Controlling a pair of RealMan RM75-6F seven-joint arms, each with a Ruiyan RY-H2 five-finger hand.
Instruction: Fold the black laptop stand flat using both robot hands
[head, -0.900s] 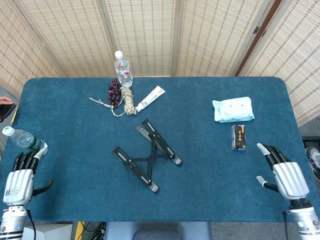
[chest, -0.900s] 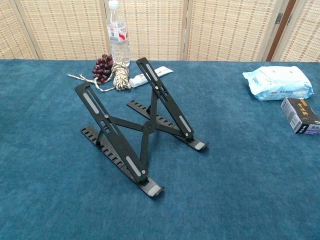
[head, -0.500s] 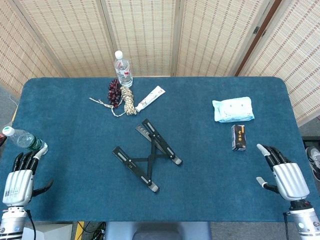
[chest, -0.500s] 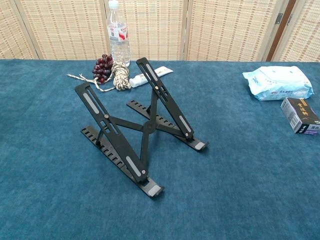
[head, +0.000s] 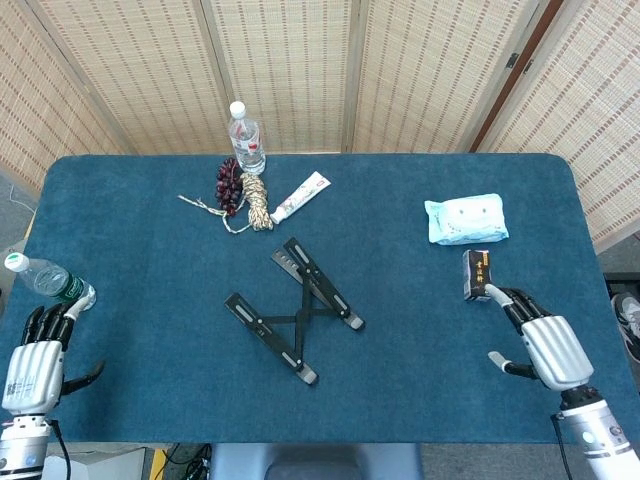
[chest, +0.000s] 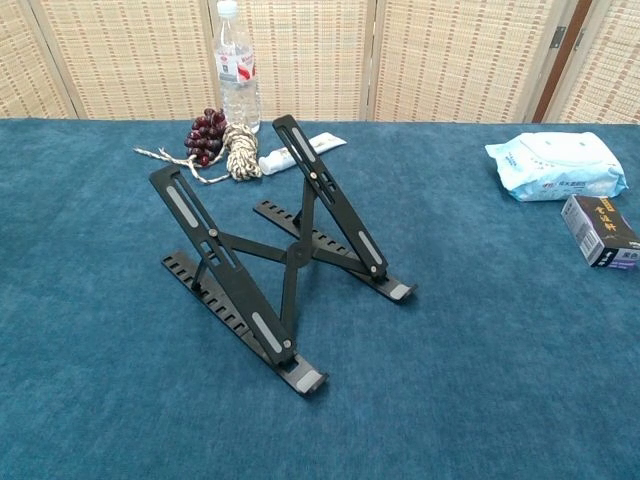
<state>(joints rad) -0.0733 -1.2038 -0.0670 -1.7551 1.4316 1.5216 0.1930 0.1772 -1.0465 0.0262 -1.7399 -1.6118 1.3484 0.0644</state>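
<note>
Your chest view shows neither hand, so only the head view tells you about them. There, your silver left hand (head: 28, 362) has its wrist cut off by the bottom-left corner, and your silver right hand (head: 545, 345) runs out of frame at the bottom-right. The clear plastic bottle with a green label (head: 45, 281) stands near the table's left edge. The printing on the small dark box (head: 478, 274) is too small to read.

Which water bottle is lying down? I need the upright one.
Neither: the bottle at the table's left edge, beside the left hand, stands upright, and so does the far one.
</note>
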